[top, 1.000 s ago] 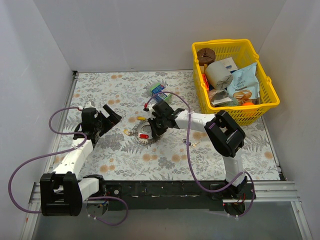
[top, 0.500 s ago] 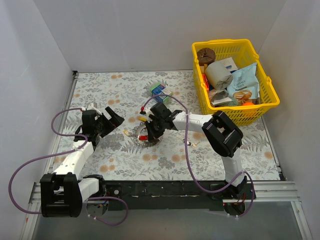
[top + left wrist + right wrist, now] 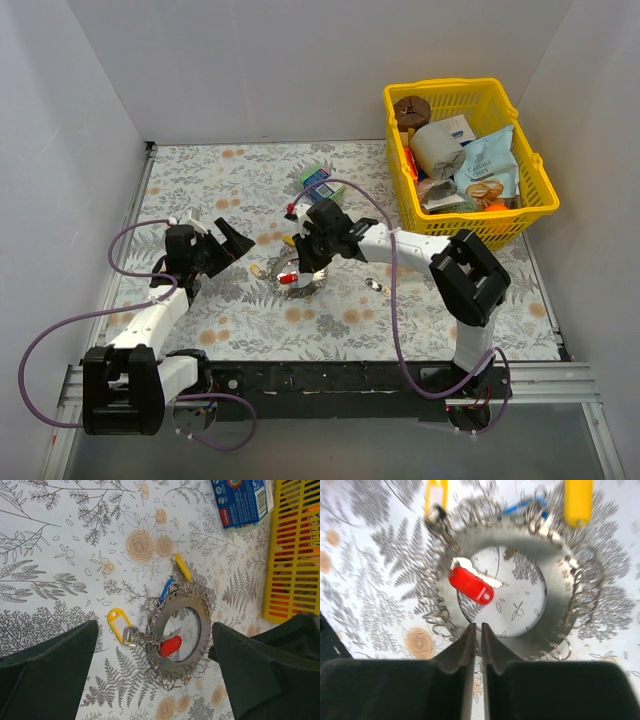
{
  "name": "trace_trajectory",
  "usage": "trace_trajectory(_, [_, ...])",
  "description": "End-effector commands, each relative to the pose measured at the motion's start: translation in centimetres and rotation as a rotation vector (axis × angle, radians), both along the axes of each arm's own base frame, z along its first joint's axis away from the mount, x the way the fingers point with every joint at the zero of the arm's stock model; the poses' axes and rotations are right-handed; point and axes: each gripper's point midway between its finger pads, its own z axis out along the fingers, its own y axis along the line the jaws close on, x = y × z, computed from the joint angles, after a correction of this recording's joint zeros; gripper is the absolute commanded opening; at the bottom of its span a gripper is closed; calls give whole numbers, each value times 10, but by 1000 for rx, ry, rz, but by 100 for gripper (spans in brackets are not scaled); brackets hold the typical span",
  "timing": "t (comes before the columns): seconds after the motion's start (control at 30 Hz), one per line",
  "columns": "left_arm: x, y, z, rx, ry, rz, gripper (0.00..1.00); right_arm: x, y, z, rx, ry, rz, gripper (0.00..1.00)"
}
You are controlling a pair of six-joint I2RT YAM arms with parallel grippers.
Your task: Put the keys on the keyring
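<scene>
The left gripper (image 3: 226, 240) is held to the left of the keyring (image 3: 187, 599), well apart from it. Its jaws are spread wide and nothing is held between them. The keyring is laid flat on the flower-patterned tabletop (image 3: 200, 180), and small wire loops are seen all round its band. A yellow tag (image 3: 119, 620) with a small metal key is found just beside the keyring's left edge. A red key (image 3: 170, 645) is laid across the left part of the keyring's hole. At the far rim a blue key (image 3: 167, 587) is tucked against the band, and a yellow key (image 3: 182, 566) is seen just beyond it. A blue carton (image 3: 242, 500) is set farther back from the keyring. The right gripper (image 3: 476, 630) is poised over the keyring with its fingers brought together to a thin slit. Its tips are placed at the band's inner edge near the red key; whether anything is pinched cannot be told. A yellow basket (image 3: 535, 205) is set well to the right of the keyring.
</scene>
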Motion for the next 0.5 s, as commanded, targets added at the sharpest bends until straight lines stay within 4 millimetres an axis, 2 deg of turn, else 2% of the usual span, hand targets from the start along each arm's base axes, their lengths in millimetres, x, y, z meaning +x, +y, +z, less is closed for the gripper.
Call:
trace_trajectory(0.0, [4,-2,19,-9,-86,-17,98,24,15,64,159,-159,-47,24])
trace_trajectory(0.07, [7,0,22,-8,-85,-3,98,27,21,75,191,-165,-36,31])
trace_trajectory(0.1, [8,-1,23,-11,-85,-7,98,29,21,78,200,-166,-36,37])
trace_trajectory(0.17, [10,-2,25,-18,-79,-11,98,30,24,80,215,-151,-32,44])
trace_trajectory(0.3, [9,-7,20,-51,-63,-23,98,29,21,81,247,-124,-28,64])
trace_trajectory(0.33, [8,-9,20,-61,-68,-29,98,31,21,87,272,-145,-33,66])
trace_trajectory(0.4, [6,-11,18,-79,-80,-38,98,30,16,85,279,-153,-39,73])
trace_trajectory(0.47, [6,-14,18,-85,-82,-52,98,32,14,91,289,-170,-46,76])
